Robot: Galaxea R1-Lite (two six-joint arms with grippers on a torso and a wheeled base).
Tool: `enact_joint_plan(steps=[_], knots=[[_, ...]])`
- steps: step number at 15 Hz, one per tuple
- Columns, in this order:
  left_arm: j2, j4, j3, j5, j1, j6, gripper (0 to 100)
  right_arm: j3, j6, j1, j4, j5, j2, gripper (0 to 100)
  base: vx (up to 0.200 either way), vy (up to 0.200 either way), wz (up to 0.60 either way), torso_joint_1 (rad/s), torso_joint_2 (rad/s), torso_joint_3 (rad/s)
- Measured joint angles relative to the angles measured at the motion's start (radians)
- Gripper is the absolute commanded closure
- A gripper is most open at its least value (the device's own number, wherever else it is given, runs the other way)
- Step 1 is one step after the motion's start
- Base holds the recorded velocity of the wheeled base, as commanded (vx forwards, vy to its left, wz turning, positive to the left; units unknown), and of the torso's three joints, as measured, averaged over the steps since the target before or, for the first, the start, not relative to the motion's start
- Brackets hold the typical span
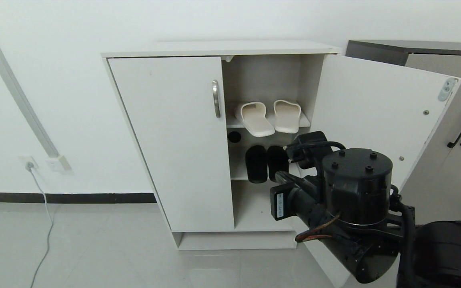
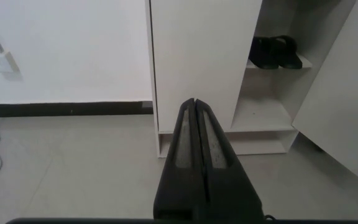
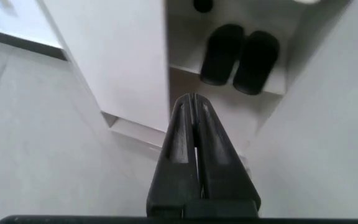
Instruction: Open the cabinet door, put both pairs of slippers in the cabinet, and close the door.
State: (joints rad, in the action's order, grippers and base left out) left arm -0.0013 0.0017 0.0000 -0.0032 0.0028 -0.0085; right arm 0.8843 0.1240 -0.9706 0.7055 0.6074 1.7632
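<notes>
**Both pairs shelved, right door open**

You see the cabinet point(image 1: 214, 48) with its right door point(image 1: 374, 112) swung wide. The white slippers point(image 1: 256, 118) sit at the upper shelf's front edge, and the black slippers point(image 1: 256, 164) are on the middle shelf. Your left gripper point(image 2: 194, 104) and right gripper point(image 3: 193, 99) have their fingers pressed together, holding nothing.
</notes>
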Motion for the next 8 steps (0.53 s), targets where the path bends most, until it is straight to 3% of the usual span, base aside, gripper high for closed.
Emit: enact_joint_plan(steps=[8], knots=[[0.000,0.000,0.000,0.002,0.000,-0.006,100,-0.015,0.001,0.012,0.000,-0.010,0.005,100,0.000,0.000,0.00,0.000,0.00,0.000]])
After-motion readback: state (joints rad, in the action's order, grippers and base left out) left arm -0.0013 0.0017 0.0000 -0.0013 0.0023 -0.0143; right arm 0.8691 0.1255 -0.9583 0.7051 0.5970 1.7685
